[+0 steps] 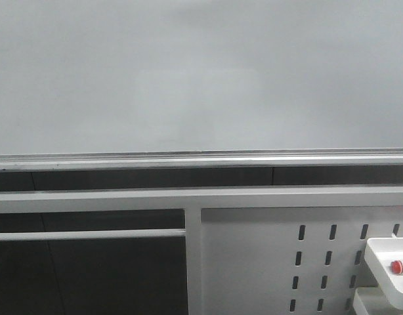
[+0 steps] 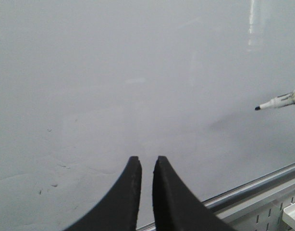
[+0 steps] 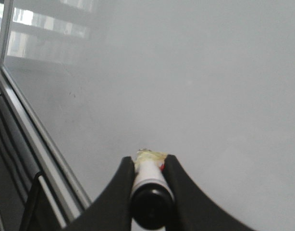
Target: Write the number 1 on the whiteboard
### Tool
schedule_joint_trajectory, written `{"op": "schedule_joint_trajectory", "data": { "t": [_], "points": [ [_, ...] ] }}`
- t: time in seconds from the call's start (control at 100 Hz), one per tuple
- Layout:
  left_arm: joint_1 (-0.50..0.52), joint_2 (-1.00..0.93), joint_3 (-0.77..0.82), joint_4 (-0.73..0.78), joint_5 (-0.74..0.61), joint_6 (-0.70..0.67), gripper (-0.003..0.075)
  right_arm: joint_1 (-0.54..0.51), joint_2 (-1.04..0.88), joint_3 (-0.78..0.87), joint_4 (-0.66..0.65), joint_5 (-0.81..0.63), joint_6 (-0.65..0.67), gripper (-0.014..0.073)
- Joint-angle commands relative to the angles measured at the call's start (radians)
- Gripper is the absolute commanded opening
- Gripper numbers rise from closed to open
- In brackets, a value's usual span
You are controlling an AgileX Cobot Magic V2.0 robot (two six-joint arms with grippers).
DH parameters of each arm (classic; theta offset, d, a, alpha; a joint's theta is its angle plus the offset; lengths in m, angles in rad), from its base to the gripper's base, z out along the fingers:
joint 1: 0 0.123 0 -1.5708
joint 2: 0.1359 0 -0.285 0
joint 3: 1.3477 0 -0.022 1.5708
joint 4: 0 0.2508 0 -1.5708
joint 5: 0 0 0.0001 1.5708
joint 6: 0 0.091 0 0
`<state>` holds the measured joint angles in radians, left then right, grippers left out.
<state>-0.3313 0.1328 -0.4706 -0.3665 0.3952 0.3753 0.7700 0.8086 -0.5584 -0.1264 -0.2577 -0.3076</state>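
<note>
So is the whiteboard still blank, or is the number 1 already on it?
Blank. The whiteboard shows no stroke in any view; the marker in the right gripper has its tip off the surface.

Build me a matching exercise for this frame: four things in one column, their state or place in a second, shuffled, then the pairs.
Things:
1. left gripper
2. right gripper
3. whiteboard
4. red-capped item

States or places:
A. in a white tray at the lower right of the front view
B. jaws clamped on the marker
C. jaws nearly together, nothing between them
D. bare, no stroke drawn

Pairs: 1-C, 2-B, 3-D, 4-A
</note>
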Motion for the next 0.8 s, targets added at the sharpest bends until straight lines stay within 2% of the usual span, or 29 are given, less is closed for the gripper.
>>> {"op": "schedule_joint_trajectory", "data": {
  "t": [0.0,0.19,0.33,0.79],
  "points": [
    [0.011,0.012,-0.03,-0.026,-0.053,-0.017,0.004,-0.008,-0.043,-0.027,0.008,-0.12,-0.072,-0.0043],
    [0.011,0.012,-0.03,-0.038,-0.031,-0.017,0.004,-0.008,-0.118,-0.019,0.03,0.062,-0.101,-0.0043],
    [0.011,0.012,-0.03,-0.038,-0.031,-0.017,0.004,-0.008,-0.118,0.002,0.03,0.029,-0.101,-0.0044],
    [0.011,0.012,-0.03,-0.038,-0.031,-0.017,0.004,-0.002,0.055,0.002,0.03,-0.151,-0.101,-0.005]
  ]
}}
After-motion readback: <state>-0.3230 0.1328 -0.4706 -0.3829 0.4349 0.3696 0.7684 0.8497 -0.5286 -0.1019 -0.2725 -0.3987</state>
